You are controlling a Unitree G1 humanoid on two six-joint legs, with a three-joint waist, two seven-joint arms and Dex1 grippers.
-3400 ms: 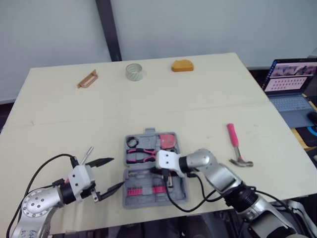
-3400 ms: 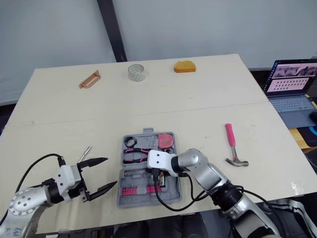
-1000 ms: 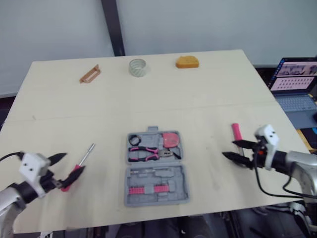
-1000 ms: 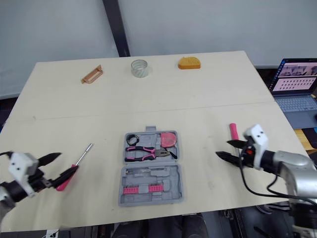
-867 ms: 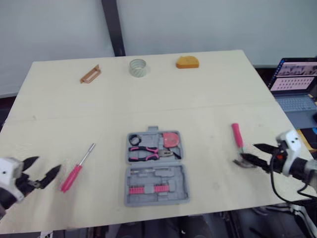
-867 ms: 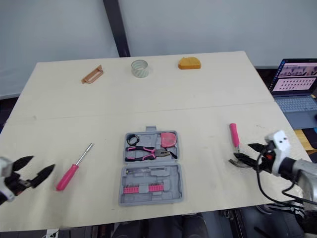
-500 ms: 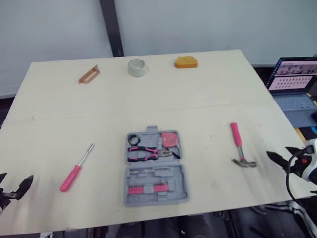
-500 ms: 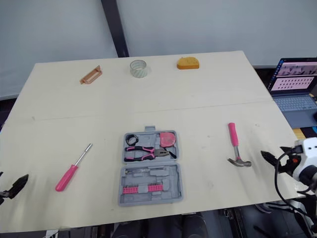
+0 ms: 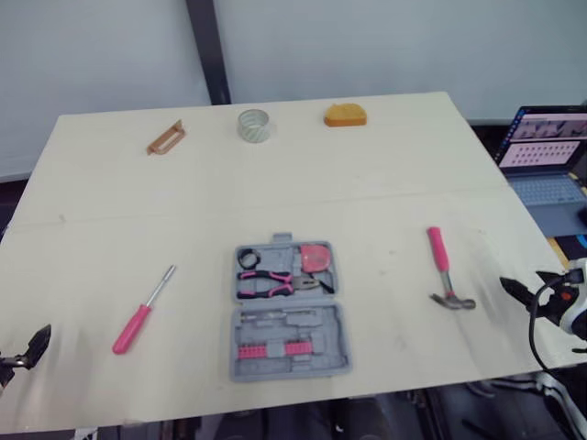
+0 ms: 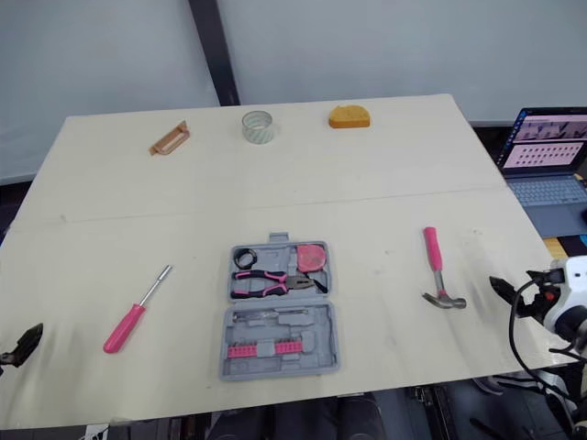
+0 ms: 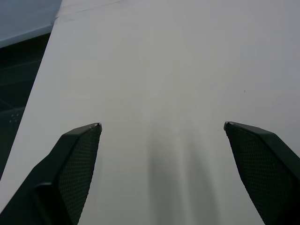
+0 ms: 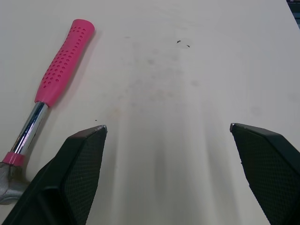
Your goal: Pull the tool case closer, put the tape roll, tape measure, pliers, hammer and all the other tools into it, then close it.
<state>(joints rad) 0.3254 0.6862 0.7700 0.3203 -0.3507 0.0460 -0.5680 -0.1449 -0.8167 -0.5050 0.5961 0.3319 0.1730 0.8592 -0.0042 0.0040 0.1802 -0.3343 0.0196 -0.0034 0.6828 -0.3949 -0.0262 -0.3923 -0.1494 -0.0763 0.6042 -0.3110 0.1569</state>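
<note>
"Grey plastic tool case [image 9: 289,312] sits open and flat at the near middle of the table [image 9: 385,174]. What's in it so far?"

"I make out pink-handled pliers [image 9: 275,281] in the far half, with a small black ring [image 9: 248,260] to their left and a round pink piece [image 9: 315,258] at the far right corner (maybe the tape measure, I can't be sure). The near half holds a row of pink bits [image 9: 272,351] and a metal bar I can't name."

"And outside it?"

"The hammer [image 9: 446,272] lies right of the case and the pink-handled screwdriver [image 9: 139,314] left of it. The tape roll [image 9: 253,125], an orange lump [image 9: 344,115] and a brown handle-shaped piece [image 9: 164,139] sit along the far edge, well apart from both arms."

"Your grippers?"

"Both are spread wide and empty. The left gripper [image 11: 161,125] hangs over bare table at the near left corner. The right gripper [image 12: 168,126] is near the right edge, just beside the hammer's head."

"What might bite you?"

"I think the hammer's heavy head could swing if I pinch the smooth steel shaft, and the edge is close. The screwdriver may roll. Reaching for the far items means passing over the open case, so I could nudge it or spill it. Anything not seated in its moulded slot would probably stop the lid closing."
</note>
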